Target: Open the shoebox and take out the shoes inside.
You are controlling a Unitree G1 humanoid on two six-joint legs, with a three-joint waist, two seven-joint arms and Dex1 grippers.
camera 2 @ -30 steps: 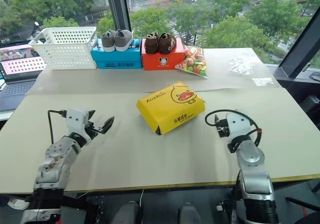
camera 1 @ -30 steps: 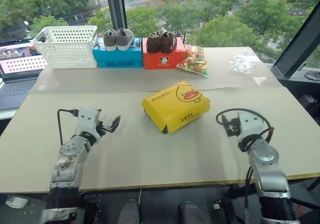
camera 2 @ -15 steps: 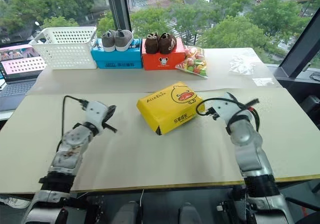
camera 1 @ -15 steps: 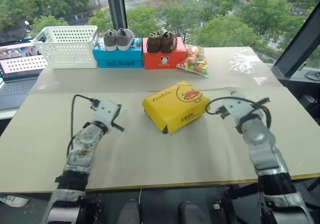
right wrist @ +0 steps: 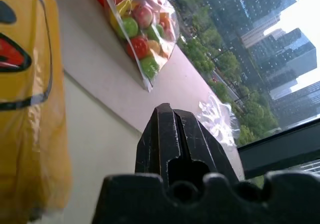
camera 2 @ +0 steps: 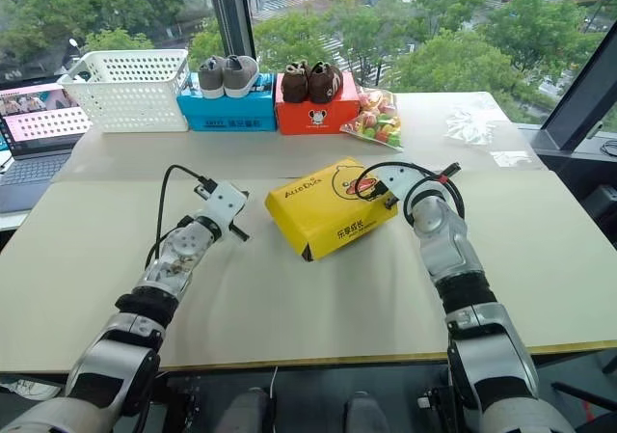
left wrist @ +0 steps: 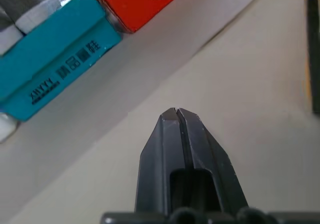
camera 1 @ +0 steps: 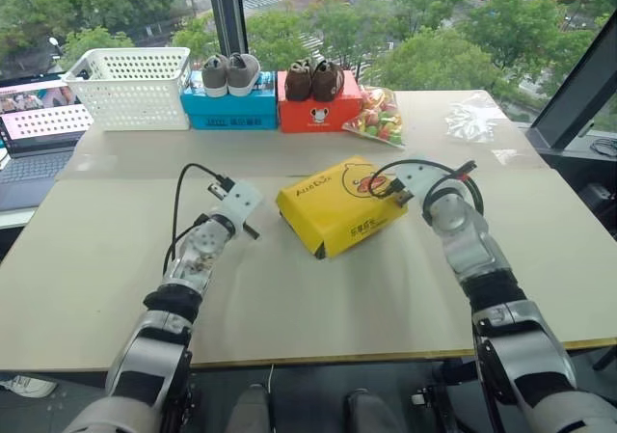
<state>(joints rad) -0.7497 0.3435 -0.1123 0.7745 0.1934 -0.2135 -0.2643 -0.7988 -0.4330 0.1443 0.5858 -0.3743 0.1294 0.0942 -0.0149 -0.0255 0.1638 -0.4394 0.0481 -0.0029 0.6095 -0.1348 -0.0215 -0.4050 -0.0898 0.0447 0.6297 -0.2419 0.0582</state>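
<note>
The shoebox (camera 1: 340,204) lies with its lid on, so its inside cannot be seen. The laptop (camera 1: 37,134) is cut off by the left edge of the head views. In the left wrist view the blue box (left wrist: 55,59) and the orange-red box (left wrist: 140,2) run past the frame, and the blue box's lettering is readable.

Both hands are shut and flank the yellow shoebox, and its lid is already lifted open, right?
Not quite. The left hand and right hand are shut, one on each side of the yellow shoebox, but the lid is closed and flat on the box, as the left eye view shows.
</note>
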